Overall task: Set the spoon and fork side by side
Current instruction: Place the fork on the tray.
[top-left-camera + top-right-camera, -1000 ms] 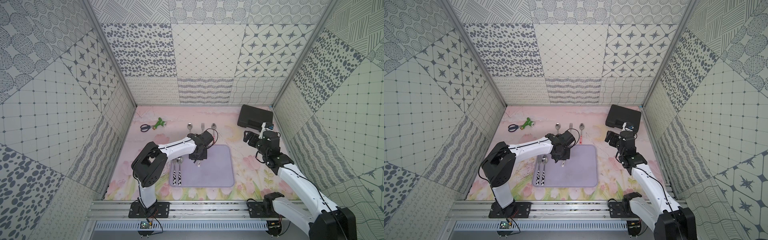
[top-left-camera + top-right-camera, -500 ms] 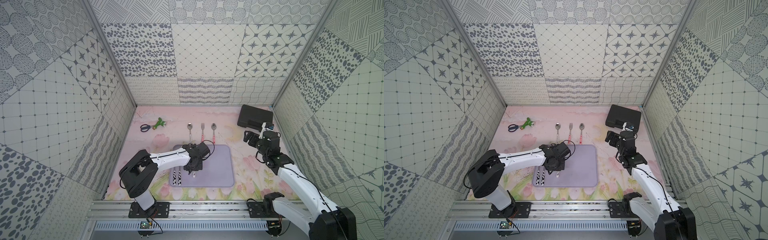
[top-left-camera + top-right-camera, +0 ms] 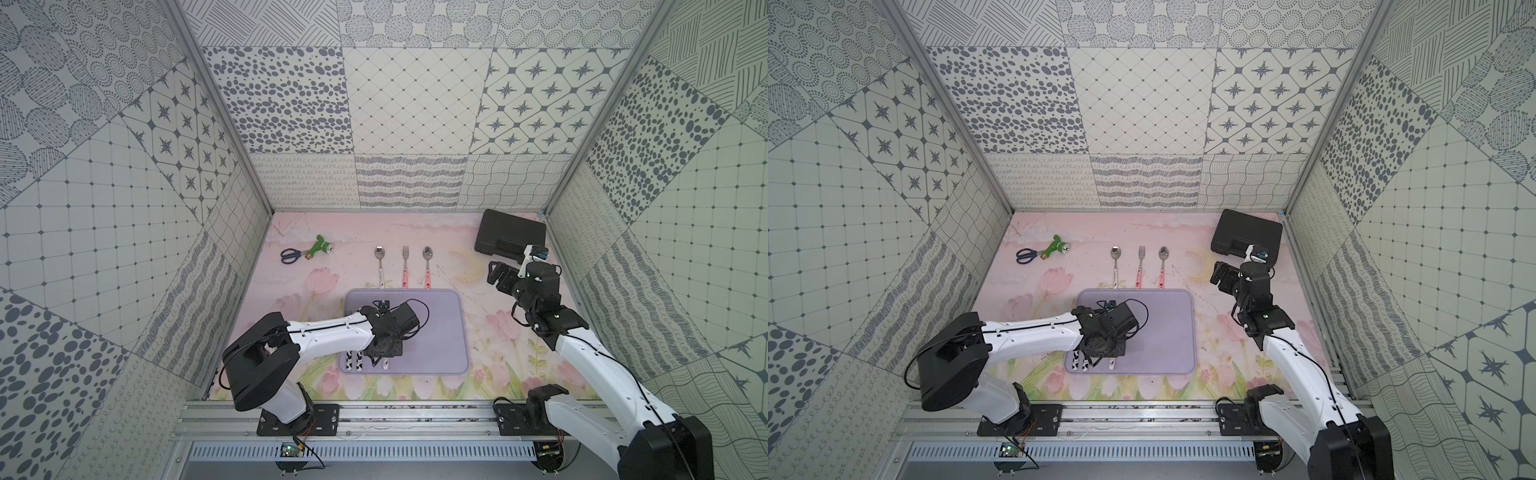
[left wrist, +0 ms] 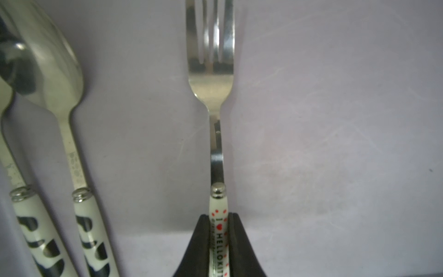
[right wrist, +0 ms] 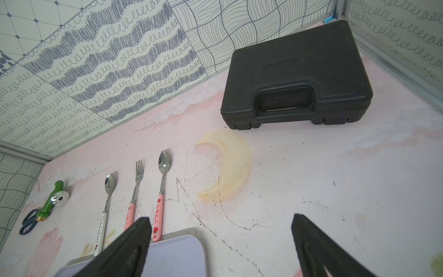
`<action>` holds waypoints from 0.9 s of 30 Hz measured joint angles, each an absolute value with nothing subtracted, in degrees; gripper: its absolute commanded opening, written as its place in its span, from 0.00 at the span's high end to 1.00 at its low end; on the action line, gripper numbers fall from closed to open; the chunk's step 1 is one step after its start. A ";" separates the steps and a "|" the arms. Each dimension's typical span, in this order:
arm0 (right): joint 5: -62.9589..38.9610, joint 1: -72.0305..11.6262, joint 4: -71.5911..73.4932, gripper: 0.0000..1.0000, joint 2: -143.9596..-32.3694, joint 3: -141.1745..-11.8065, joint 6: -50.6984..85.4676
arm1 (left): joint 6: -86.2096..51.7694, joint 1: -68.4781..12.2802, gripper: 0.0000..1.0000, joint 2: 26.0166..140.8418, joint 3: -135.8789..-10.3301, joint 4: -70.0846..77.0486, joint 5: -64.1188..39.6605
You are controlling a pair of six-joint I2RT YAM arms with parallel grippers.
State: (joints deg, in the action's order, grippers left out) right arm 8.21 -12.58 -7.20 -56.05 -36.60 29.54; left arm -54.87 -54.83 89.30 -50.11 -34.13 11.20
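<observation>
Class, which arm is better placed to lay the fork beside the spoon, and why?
Left. The left claw is shut on the fork by its handle, over the mat, beside the spoon. The right claw hangs open and empty, off the mat near the case.

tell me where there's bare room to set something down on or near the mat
The mat's right half is bare, and so is the table between it and the black case. Crowded: the mat's left side, with the held fork beside two cow-patterned handles, and its far edge, lined by three utensils.
</observation>
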 measured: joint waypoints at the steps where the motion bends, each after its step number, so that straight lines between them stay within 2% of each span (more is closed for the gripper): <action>1: 8.21 -12.58 -7.20 0.03 -56.05 -36.60 29.54 | -55.29 -55.27 1.00 89.17 -49.82 -34.06 11.20; 7: 8.21 -12.58 -7.25 0.03 -56.05 -36.60 29.54 | -56.99 -56.42 1.00 89.14 -49.06 -33.80 12.53; 15: 8.21 -12.58 -7.33 0.03 -56.05 -36.60 29.54 | -57.98 -56.60 0.87 89.65 -49.06 -33.78 13.37; 27: 8.19 -12.58 -7.49 0.03 -56.05 -36.60 29.54 | -58.46 -56.86 0.75 90.50 -49.19 -33.74 13.82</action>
State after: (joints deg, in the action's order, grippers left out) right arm 8.19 -12.58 -7.49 -56.05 -36.60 29.54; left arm -58.46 -56.86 90.50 -49.19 -33.74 13.82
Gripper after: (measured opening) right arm 0.966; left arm 0.231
